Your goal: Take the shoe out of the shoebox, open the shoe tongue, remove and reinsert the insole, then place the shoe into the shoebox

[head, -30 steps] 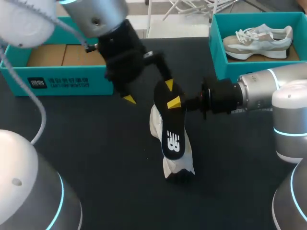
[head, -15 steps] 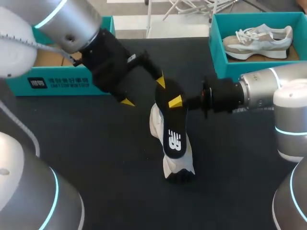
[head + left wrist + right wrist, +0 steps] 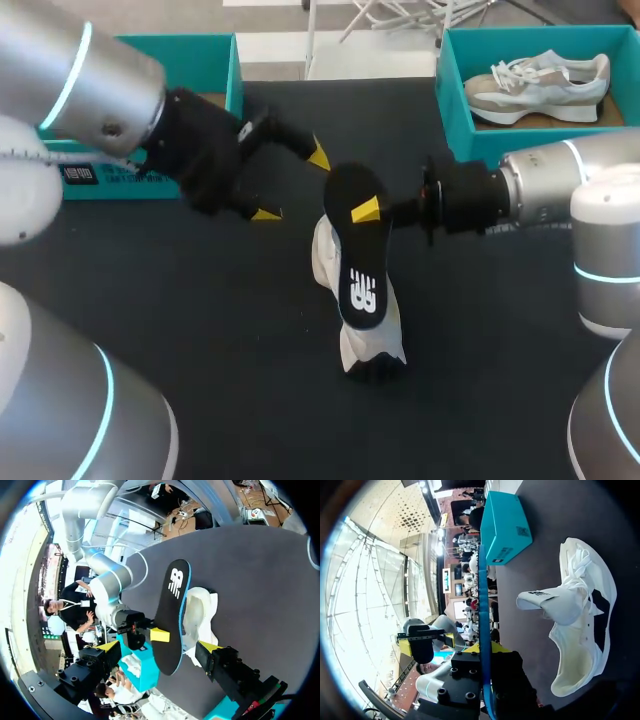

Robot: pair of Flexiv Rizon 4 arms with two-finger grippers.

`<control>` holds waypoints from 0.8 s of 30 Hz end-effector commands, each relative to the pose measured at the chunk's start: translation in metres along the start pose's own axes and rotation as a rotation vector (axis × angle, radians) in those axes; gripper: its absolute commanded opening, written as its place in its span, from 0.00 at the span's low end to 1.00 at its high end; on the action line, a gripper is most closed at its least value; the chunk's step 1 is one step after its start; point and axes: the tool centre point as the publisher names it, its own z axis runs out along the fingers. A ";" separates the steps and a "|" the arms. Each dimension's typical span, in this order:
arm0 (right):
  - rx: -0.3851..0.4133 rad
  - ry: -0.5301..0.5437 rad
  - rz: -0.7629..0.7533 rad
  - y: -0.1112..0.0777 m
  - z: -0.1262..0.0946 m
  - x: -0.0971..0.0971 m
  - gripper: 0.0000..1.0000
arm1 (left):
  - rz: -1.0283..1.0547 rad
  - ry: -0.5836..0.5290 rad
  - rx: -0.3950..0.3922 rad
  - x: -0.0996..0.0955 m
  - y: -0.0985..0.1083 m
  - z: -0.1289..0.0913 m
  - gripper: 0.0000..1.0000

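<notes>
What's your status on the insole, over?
Right hand shut on insole, over shoe. Left hand open, off to the side. Shoe on table, tongue open. Nothing blocking.

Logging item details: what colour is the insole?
The insole is black with a white logo and blue edge; left wrist view shows it best.

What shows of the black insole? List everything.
The insole is a thin, foot-shaped pad. Its upper face is black, with a white logo near the narrower end, and its edge is blue. It looks like foam. It is out of the white shoe and held over it, lengthwise along it. The right gripper is shut on its wider end, with one yellow fingertip on top. The left gripper stands open beside that end, not touching it. Whether the narrower end rests on the shoe cannot be told.
</notes>
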 end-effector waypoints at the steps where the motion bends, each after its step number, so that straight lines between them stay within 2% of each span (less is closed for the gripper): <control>1: -0.003 -0.006 0.002 -0.001 0.002 0.002 0.00 | 0.016 -0.602 0.014 0.006 -0.001 -0.003 1.00; 5: -0.006 -0.007 0.004 -0.002 0.001 0.002 0.00 | 0.049 -0.639 0.089 0.004 0.003 -0.003 1.00; 8: -0.007 -0.007 0.004 -0.003 0.000 0.002 0.00 | 0.061 -0.649 0.113 0.004 0.005 -0.002 1.00; 12: -0.013 -0.005 0.003 -0.004 -0.001 0.001 0.00 | 0.061 -0.593 0.097 0.007 0.006 0.002 1.00; 24: -0.019 0.006 -0.004 -0.003 0.000 -0.004 0.00 | 0.061 -0.593 0.097 0.007 0.006 0.002 1.00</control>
